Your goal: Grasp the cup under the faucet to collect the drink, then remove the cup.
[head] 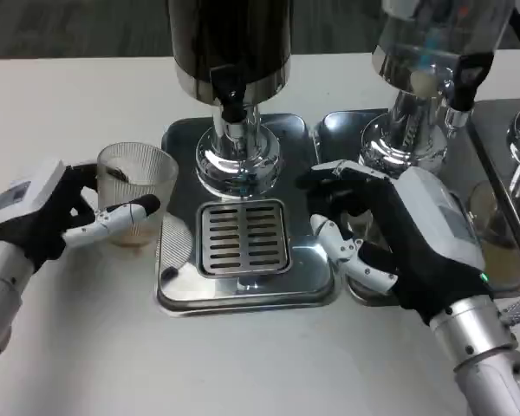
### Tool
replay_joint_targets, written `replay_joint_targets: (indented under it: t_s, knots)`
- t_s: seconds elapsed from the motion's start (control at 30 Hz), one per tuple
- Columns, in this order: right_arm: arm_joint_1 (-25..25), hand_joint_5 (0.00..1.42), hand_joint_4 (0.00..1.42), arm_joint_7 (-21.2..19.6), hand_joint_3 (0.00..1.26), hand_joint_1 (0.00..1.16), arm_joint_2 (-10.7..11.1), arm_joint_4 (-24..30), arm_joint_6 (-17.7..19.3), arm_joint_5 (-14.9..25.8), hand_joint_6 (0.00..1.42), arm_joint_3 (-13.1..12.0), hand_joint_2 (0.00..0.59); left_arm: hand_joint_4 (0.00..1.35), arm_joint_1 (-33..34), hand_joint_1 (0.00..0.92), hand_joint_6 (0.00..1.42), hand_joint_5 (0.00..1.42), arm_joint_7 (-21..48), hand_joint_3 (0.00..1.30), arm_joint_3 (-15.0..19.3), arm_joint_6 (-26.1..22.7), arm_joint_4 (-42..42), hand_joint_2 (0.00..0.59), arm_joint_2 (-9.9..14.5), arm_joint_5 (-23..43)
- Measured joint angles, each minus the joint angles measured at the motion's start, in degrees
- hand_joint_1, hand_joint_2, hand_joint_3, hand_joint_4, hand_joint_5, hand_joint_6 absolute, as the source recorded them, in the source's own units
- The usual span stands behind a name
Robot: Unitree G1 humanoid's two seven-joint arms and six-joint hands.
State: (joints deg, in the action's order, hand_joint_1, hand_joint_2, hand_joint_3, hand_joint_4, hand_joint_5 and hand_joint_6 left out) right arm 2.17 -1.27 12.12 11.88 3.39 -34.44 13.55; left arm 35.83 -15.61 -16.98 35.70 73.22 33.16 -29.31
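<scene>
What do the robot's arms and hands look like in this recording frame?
Both forearms are ribbed silver metal cylinders. The left hand and the right hand each have a glossy white plate on the back over a black body, with fingers mixing white segments and black parts. A small green light glows near each wrist. Thin cables show beside the right forearm.

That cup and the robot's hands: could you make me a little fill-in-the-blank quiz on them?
1. The clear cup is held by the robot's ____ hand.
2. The cup stands on the white ____, beside the drip tray.
3. The grille under the faucet has ____ on it.

Missing words: left; table; nothing
</scene>
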Motion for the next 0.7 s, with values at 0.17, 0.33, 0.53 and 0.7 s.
replay_joint_targets:
  t_s: [0.17, 0.33, 0.53, 0.7]
  knots:
    - [0.0, 0.52, 0.45, 0.1, 0.42, 0.38, 0.0, 0.0, 0.0, 0.1, 0.5, 0.0, 0.461, 0.49, -0.7, 0.106, 0.92, 0.72, -0.6, 0.48, 0.3, 0.3, 0.0, 0.176, 0.0, 0.2]
    - [-0.1, 0.52, 0.45, 0.2, 0.42, 0.38, 0.0, 0.0, 0.0, 0.3, 0.5, 0.0, 0.461, 0.51, -1.8, 0.108, 0.95, 0.75, -1.7, 0.48, 0.4, 0.8, -0.1, 0.184, 0.0, 0.5]
    - [-0.1, 0.52, 0.45, 0.2, 0.41, 0.38, 0.0, 0.0, 0.0, 0.5, 0.5, 0.0, 0.461, 0.52, -2.6, 0.11, 0.97, 0.75, -2.6, 0.49, 0.4, 1.3, -0.2, 0.187, 0.1, 0.5]
    - [-0.1, 0.52, 0.46, 0.2, 0.41, 0.38, 0.0, 0.0, 0.0, 0.5, 0.5, 0.1, 0.461, 0.53, -3.9, 0.113, 0.99, 0.77, -3.6, 0.49, 0.6, 2.1, -0.5, 0.192, 0.3, 0.6]
